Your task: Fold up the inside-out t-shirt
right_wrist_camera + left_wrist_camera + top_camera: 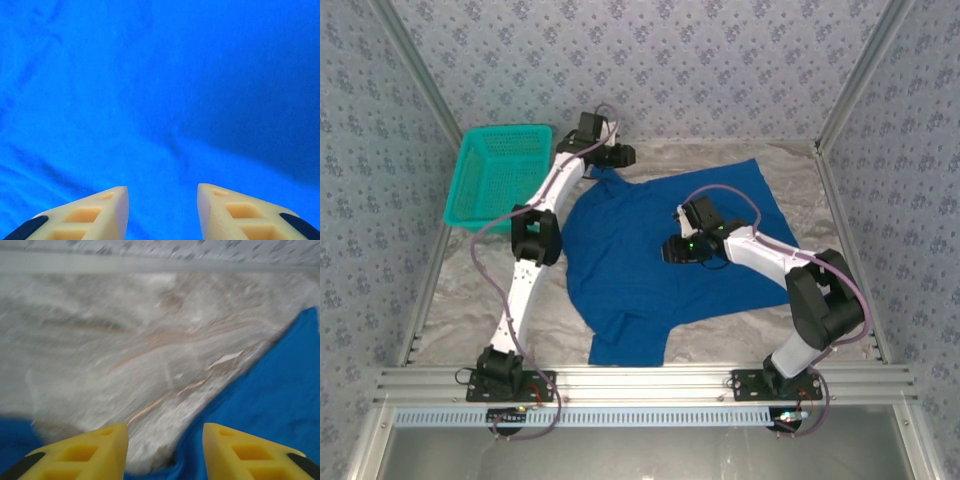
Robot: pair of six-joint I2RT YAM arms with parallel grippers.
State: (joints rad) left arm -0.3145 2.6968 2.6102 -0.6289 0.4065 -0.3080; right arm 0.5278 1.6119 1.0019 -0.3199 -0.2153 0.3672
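Blue t-shirt [620, 275] lies spread and lightly wrinkled across the middle of the marbled grey table [460, 300]. One narrow tip of it reaches toward the far left. A teal basket [500, 175] sits at the far-left corner, apart from the cloth.

Left gripper [617, 156]: at that far-left tip of the shirt.
- Wrist view: left gripper [165, 432], yellow fingers [100, 450] spread.
- Bare table shows through most of the gap, and a strip of shirt edge crosses its bottom.
- Shirt [280, 390] fills the right side beyond the right-hand finger, and a blue patch shows at lower left beside the other finger.
- No cloth held between the pads. The picture is blurred, so I cannot tell whether the tips touch the cloth.

Right gripper [672, 250]: over the shirt's middle, pointing left.
- Wrist view: right gripper [162, 192], pale fingers [95, 215] apart.
- Shirt [150, 90] runs unbroken under and ahead of them and shows through the gap.
- Soft folds cross the fabric and a darker shaded area lies at right.
- Nothing is pinched. I cannot tell whether the tips touch the fabric.
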